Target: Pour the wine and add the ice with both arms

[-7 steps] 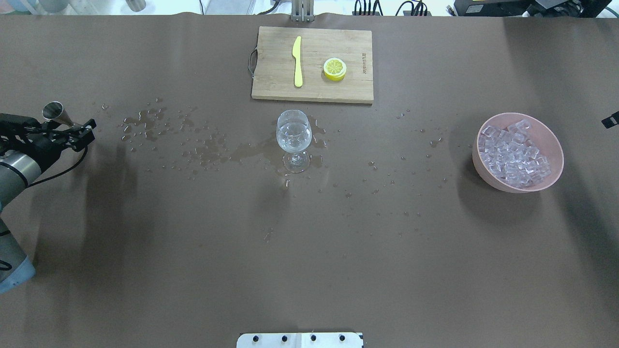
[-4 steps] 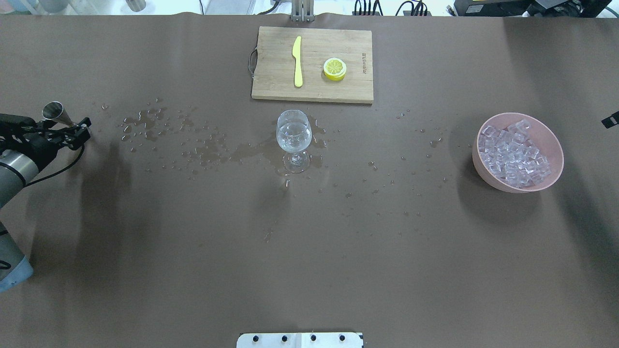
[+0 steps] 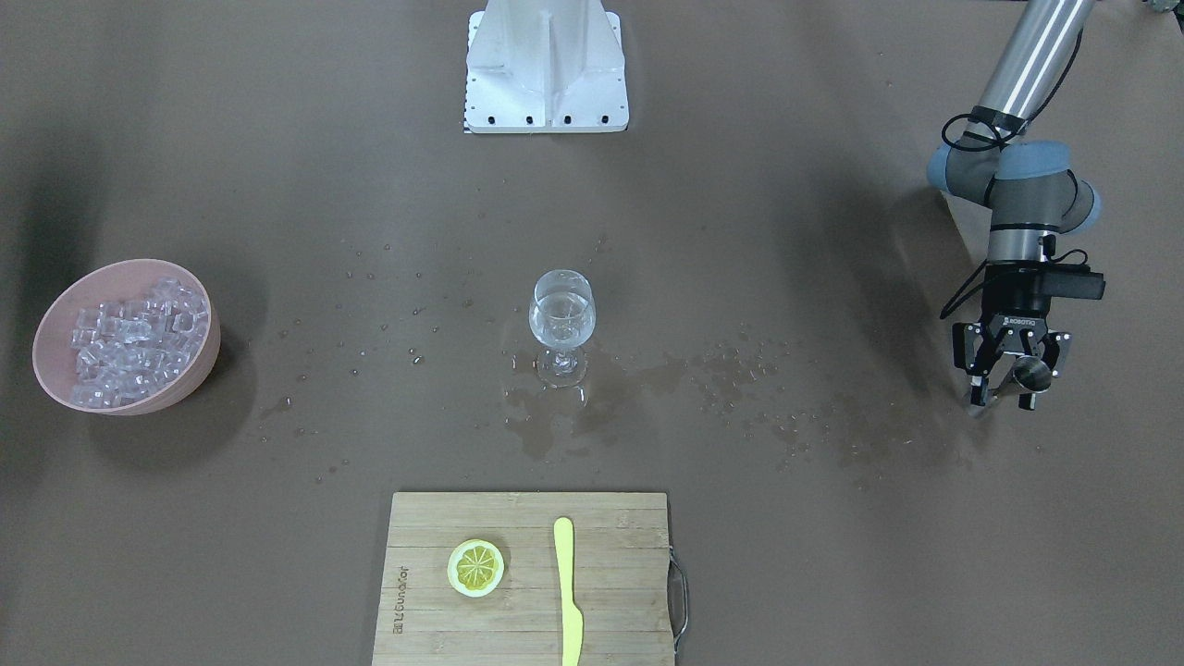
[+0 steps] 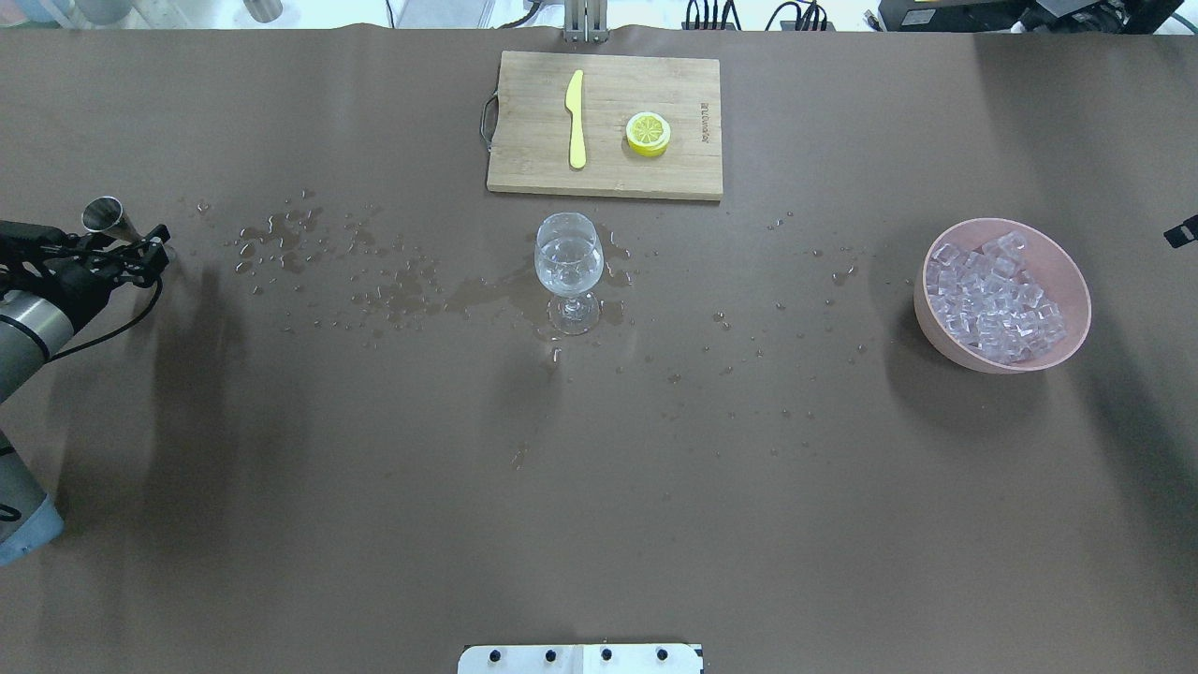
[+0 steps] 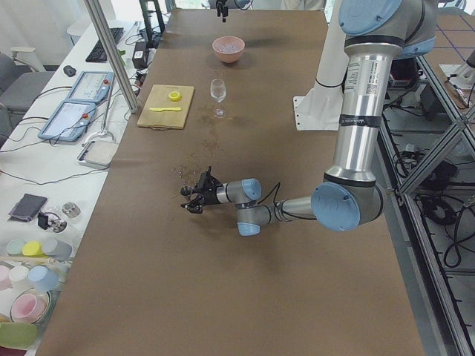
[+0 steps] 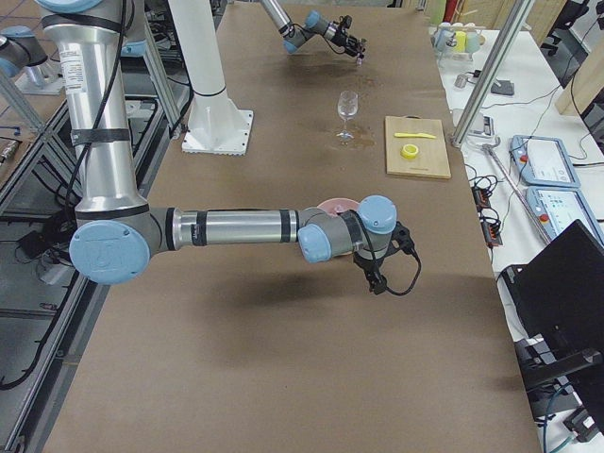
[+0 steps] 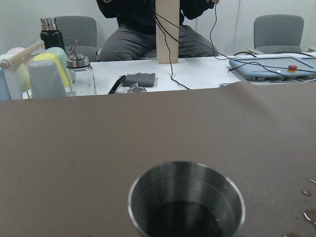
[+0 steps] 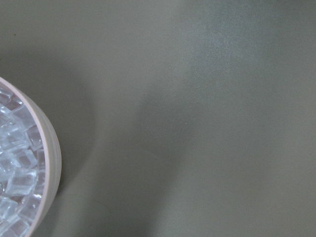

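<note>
Wine [image 4: 567, 260]: clear, small amount, inside upright stemmed glass [image 4: 572, 314], table centre. Ice [image 4: 995, 301]: glassy cubes piled in pink bowl [image 4: 1076, 281].

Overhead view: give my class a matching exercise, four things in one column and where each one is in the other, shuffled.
Things:
1. wine glass
2. ice
3. lemon half
4. metal cup

Places:
A. on the cutting board
B. between the fingers of the left gripper
C. in the pink bowl
D. standing upright among spilled drops

Pairs: 1-D, 2-C, 3-A, 4-B
</note>
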